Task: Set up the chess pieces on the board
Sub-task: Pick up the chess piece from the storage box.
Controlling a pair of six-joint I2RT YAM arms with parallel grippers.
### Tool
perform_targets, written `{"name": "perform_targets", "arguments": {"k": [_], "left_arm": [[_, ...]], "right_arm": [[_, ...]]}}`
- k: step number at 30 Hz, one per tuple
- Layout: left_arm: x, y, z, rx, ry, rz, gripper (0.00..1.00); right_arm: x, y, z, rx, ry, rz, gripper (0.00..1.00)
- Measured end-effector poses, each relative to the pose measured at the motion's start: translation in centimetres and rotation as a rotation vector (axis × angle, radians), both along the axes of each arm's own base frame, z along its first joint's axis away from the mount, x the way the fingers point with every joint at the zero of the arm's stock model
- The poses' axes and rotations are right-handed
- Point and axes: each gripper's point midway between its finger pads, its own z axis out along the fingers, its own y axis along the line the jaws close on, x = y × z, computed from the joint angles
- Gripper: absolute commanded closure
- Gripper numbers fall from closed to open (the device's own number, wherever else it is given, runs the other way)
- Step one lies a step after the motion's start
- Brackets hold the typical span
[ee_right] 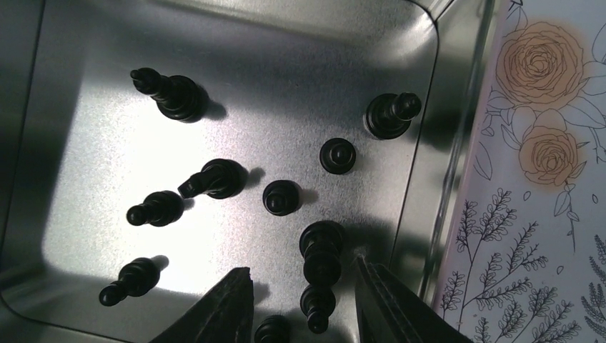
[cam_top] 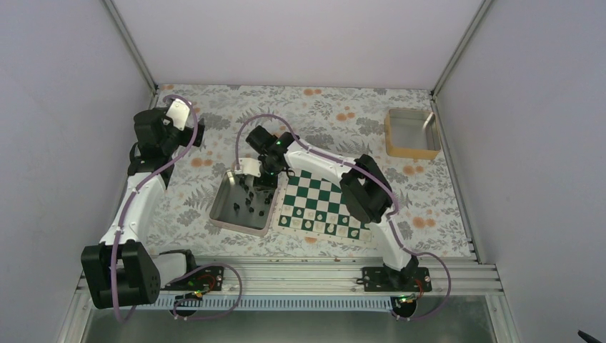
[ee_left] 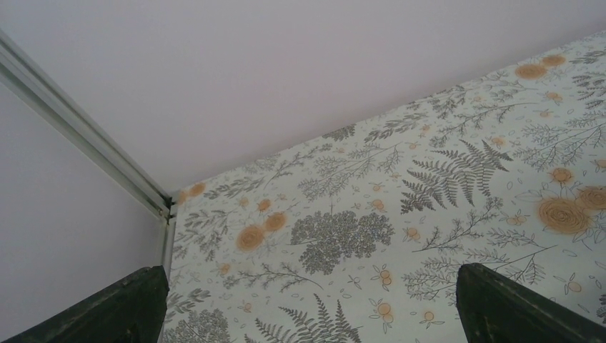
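The right gripper (ee_right: pixel 301 286) is hanging low inside the square shiny metal tray (ee_right: pixel 443 143), with its jaws partly spread and straddling a tall black chess piece (ee_right: pixel 321 257) that is standing close to the tray's right wall. A gap is showing on each side of that piece, narrower by the finger nearer the wall, so nothing is being gripped. The other tiny black chess pieces (ee_right: pixel 281 197) are sitting scattered over the tray floor, well apart from one another, all of them upright.

From above, the tray is lying just left of the flat green-and-white checkered chessboard (cam_top: pixel 314 193), the two nearly touching. Small pale pieces (cam_top: pixel 331 229) are lining the board's near edge, and whether any black piece is standing on a square cannot be told.

The left gripper (ee_left: pixel 309 286) is hovering at the far left corner of the table, well away from tray and board, with its jaws spread wide and only the floral-printed tablecloth (ee_left: pixel 343 236) showing between them. A tan open box (cam_top: pixel 412 150) is resting at the far right of the table
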Motion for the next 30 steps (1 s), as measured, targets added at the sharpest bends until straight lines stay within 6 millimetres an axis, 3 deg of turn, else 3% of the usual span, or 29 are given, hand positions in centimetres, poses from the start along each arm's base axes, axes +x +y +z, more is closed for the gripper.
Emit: {"name": "perform_targets", "arguments": {"k": [10,20,27,30], "left_arm": [[-0.2,-0.1,-0.2,-0.003,0.002,-0.006,0.00],[-0.2,0.1,-0.1,-0.004,0.001,-0.004,0.00],[-0.2,0.1,-0.1,-0.004,0.001,-0.003,0.00],[-0.2,0.1,-0.1,-0.004,0.001,-0.003,0.00]], "right_arm": [[0.4,0.1,-1.2,-0.016,-0.010,-0.006,0.62],[0.3,0.6,-1.5,-0.019,-0.025,-0.004,0.87],[0.4,0.6,-1.4,-0.017,-0.029,-0.007,0.90],[0.4,0.6,-0.4,-0.006,-0.037,-0.009,0.90]]}}
